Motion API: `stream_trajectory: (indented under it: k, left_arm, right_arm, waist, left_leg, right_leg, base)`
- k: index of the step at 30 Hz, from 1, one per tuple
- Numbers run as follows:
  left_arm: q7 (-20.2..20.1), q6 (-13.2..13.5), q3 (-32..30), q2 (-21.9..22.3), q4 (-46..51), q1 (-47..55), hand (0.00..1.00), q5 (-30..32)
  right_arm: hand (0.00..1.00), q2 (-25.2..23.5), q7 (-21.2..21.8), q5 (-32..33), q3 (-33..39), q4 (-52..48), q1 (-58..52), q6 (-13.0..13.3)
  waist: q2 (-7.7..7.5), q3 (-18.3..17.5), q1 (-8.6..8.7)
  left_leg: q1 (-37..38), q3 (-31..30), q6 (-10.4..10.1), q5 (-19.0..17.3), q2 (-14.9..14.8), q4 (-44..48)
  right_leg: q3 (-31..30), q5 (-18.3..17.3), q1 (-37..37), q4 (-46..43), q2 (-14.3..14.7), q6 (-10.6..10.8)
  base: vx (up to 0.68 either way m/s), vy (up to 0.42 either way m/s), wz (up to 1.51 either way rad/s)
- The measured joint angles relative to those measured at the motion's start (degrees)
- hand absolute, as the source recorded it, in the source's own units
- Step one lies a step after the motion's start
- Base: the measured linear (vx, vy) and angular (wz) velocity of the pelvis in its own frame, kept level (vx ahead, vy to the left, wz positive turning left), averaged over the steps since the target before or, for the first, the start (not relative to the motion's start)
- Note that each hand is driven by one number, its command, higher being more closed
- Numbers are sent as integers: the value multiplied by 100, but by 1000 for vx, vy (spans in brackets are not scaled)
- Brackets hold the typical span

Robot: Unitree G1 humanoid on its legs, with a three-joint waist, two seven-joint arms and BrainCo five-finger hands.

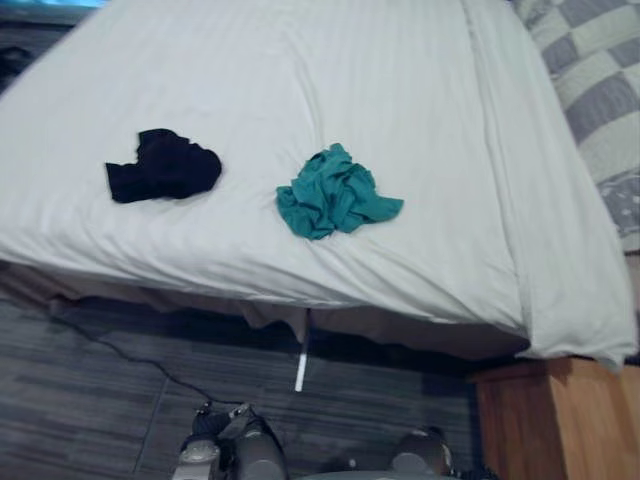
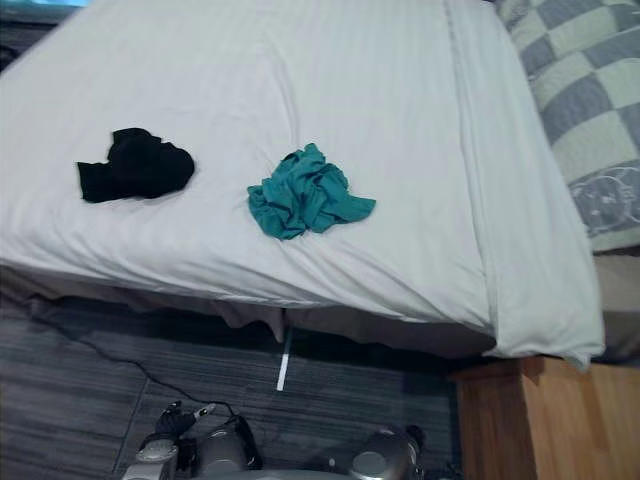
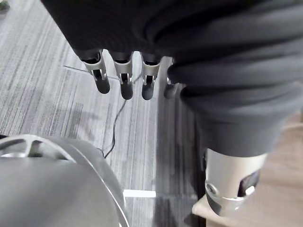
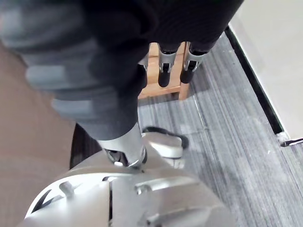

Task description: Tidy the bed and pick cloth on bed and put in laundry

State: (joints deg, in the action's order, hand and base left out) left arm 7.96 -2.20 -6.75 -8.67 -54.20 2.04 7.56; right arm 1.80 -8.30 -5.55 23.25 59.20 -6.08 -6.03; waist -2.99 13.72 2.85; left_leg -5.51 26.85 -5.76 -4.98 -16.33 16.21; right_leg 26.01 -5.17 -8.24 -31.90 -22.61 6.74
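Two crumpled cloths lie on the bed's white sheet (image 1: 400, 80). A black cloth (image 1: 163, 166) sits to the left, and a teal cloth (image 1: 335, 192) lies near the middle, close to the bed's front edge. Both are well apart from my hands. My left hand (image 3: 124, 78) hangs low over the grey floor, fingers straight and holding nothing. My right hand (image 4: 164, 66) also hangs over the floor with relaxed, empty fingers, near a wooden piece (image 4: 161, 80).
A grey and white checked quilt (image 1: 590, 70) lies along the bed's right side. A wooden piece of furniture (image 1: 560, 420) stands at the lower right by the bed's corner. A white strip (image 1: 301, 365) hangs below the bed's front edge over the grey striped floor (image 1: 100, 400).
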Motion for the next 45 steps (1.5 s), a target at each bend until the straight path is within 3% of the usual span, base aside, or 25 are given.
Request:
stream_trajectory:
  k: [1, 3, 4, 6, 7, 9, 12, 14, 17, 18, 21, 23, 24, 25, 26, 27, 28, 30, 31, 32, 33, 36, 40, 44, 45]
  left_arm:
    - [-72, -1, 235, -8, -29, -55, 0, 28]
    - [-155, -4, 330, 97, -65, -127, 0, 158]
    - [-166, -9, 331, 225, -159, -182, 0, 186]
    - [-171, -11, 375, 514, -197, -200, 0, 200]
    - [-168, -4, 395, 618, -189, -236, 0, 207]
    - [-147, 13, 390, 623, -49, -235, 0, 206]
    - [-114, 29, 207, 694, 327, -218, 0, 107]
    - [-17, 24, 159, 685, 388, -175, 0, -57]
    - [-20, 19, 105, 706, 244, -204, 0, -140]
    - [-20, 13, -17, 757, 176, -206, 0, -140]
    - [-19, 20, -56, 775, 152, -198, 0, -111]
    - [-14, 29, -11, 820, 48, -187, 0, -63]
    - [-11, 28, 54, 909, -3, -132, 0, -48]
    - [-22, 31, 271, 945, -60, -109, 0, 15]
    - [-21, 23, 394, 747, -92, -187, 0, 65]
    - [-24, 22, 662, 237, -43, -215, 0, 352]
    - [-33, 25, 789, 261, -42, -289, 0, 376]
    - [-35, 33, 920, 358, -27, -329, 0, 393]
    - [-31, 29, 976, 426, -41, -325, 0, 421]
    - [-28, 27, 1021, 444, -43, -335, 0, 427]
    - [-11, 25, 1115, 416, -74, -341, 0, 496]
    - [92, -48, 846, 755, -183, -77, 0, 696]
    - [385, -141, -588, 867, -200, 56, 0, 539]
    - [776, -427, -2875, 607, -256, 368, 0, 295]
    - [821, -454, -3092, 537, -256, 439, 0, 276]
  right_arm:
    - [0, -101, 1, 15, -141, -14, -37, 18]
    - [0, -123, 33, 21, -379, -250, -80, 60]
    - [0, -124, 79, 18, -419, -410, -103, 103]
    - [0, -48, 90, 19, -411, -533, -45, 123]
    - [0, -23, 91, 21, -399, -661, 15, 174]
    - [0, -3, 85, 31, -420, -636, 127, 168]
    - [0, 154, 71, 39, -536, -657, 161, 162]
    - [0, 218, 68, 28, -536, -586, 165, 93]
    - [0, 219, 69, 27, -327, -425, 293, 48]
    - [0, 218, 69, 43, -289, -426, 315, 0]
    - [0, 237, 62, 24, -294, -412, 379, -17]
    - [0, 350, 63, -32, -358, -383, 346, -8]
    - [0, 470, 69, -78, -376, -394, 280, -1]
    - [0, 548, 82, -119, -387, -358, 227, 15]
    - [0, 335, 72, -120, -395, -364, 215, 15]
    - [0, 87, 231, -305, -1450, -440, 681, 111]
    - [0, -133, 293, -305, -1517, -554, 675, 169]
    - [0, -124, 366, -375, -1670, -691, 691, 216]
    - [0, -81, 365, -394, -1718, -779, 654, 278]
    - [0, -49, 366, -393, -1721, -810, 653, 308]
    - [0, -26, 339, -371, -1688, -831, 623, 322]
    - [0, 43, 172, -171, -1130, -448, 586, 294]
    - [0, -23, -172, 112, -11, -237, 637, 156]
    - [0, 21, -571, 204, 1037, -511, 86, -10]
    - [0, 40, -623, 201, 1085, -576, 7, -29]
  waist:
    - [19, 10, 31]
    - [5, 22, 107]
    - [29, 88, 163]
    - [239, 227, 153]
    - [360, 332, 168]
    - [353, 349, 137]
    - [516, 635, 115]
    - [574, 657, 109]
    - [607, 623, 128]
    - [613, 598, 159]
    - [514, 501, 177]
    - [574, 325, 156]
    - [778, 183, 156]
    - [778, 72, 177]
    - [422, 35, 202]
    - [89, -143, -110]
    - [81, -145, -37]
    - [116, -144, -46]
    - [320, -129, 37]
    - [365, -130, 123]
    - [426, -85, 279]
    - [559, -132, 80]
    - [551, -154, 58]
    - [534, -180, -61]
    - [526, -196, -63]
  left_leg:
    - [242, -6, 27, 203, 95, -467]
    - [430, -23, 67, 362, 284, -868]
    - [583, -122, 76, 413, 475, -1045]
    - [843, -137, -30, 508, 539, -1370]
    - [934, -139, -20, 570, 651, -1394]
    - [598, -120, -56, 475, 593, -638]
    - [-307, 5, -22, 271, -168, 2042]
    - [-512, 18, 158, 139, -553, 3083]
    - [-300, -3, 241, 89, -650, 1679]
    - [-144, -254, 207, 111, -650, 632]
    - [30, -1271, 104, 204, -625, -743]
    - [117, -1616, -82, 364, -555, -811]
    - [199, -1642, 94, 582, -580, -759]
    - [297, -1574, -901, 370, -521, -615]
    - [297, -1432, -739, 267, -198, -458]
    - [976, 5, -396, 83, 157, -810]
    - [972, 4, -210, 205, 320, -838]
    - [994, -25, -69, 304, 485, -910]
    - [1042, -305, -62, 309, 393, -1049]
    - [1011, -418, -83, 322, 312, -1075]
    - [1000, -649, -100, 405, 269, -1233]
    - [1219, -748, -112, 433, 343, -1619]
    - [1258, -660, -128, 559, 360, -1782]
    - [1530, -591, -128, 560, 461, -2014]
    - [1558, -586, -128, 560, 468, -2040]
  right_leg:
    - [31, -528, 13, 6, 766, 28]
    - [16, -656, 40, 737, 1617, -259]
    - [-181, -532, 369, 1700, 1976, -857]
    - [-364, -343, 610, 1804, 2065, -881]
    - [-648, -468, 589, 1569, 2002, -902]
    - [-661, -603, 497, 1447, 1832, -888]
    - [-665, -695, 916, 1533, 1833, -886]
    - [-781, -731, 1152, 1547, 1775, -862]
    - [-1180, -588, 1183, 1684, 1614, -602]
    - [-1310, -547, 1100, 1703, 1539, -469]
    - [-1632, -547, 885, 1569, 1141, -14]
    - [-1842, -519, 858, 1628, 909, 357]
    - [-1928, -494, 909, 1729, 872, 597]
    - [-2023, -463, 965, 1808, 665, 839]
    - [-2163, -384, 1002, 1867, 379, 843]
    - [638, 642, 155, 1032, -198, -693]
    - [977, 392, 267, 981, -173, -432]
    - [878, 368, 340, 1162, -127, -400]
    - [262, -212, 450, 1340, 416, -134]
    - [-131, -245, 487, 1502, 721, -13]
    - [-767, -136, 681, 1869, 1169, -88]
    - [-559, 210, 1049, 2461, 1456, -120]
    - [-608, 258, 1061, 2585, 1478, -109]
    - [-620, 327, 1298, 2743, 1433, -41]
    - [-612, 326, 1330, 2756, 1430, -40]
  base:
    - [75, 137, 22]
    - [70, 75, 43]
    - [96, 29, 50]
    - [76, 66, 18]
    - [46, 93, 14]
    - [53, -16, 24]
    - [11, -24, 0]
    - [15, 117, -51]
    - [134, 252, -61]
    - [189, 311, -45]
    - [185, 443, -31]
    - [158, 602, -33]
    - [187, 855, -38]
    - [143, 697, -23]
    - [211, 1113, -261]
    - [137, 867, -256]
    - [107, 788, -265]
    - [-74, 77, -2]
    - [-62, -23, 41]
    - [-34, -96, 106]
    - [17, -96, 109]
    - [37, -10, 36]
    - [-8, 4, -3]
    - [35, 42, -2]
    - [39, 45, 6]
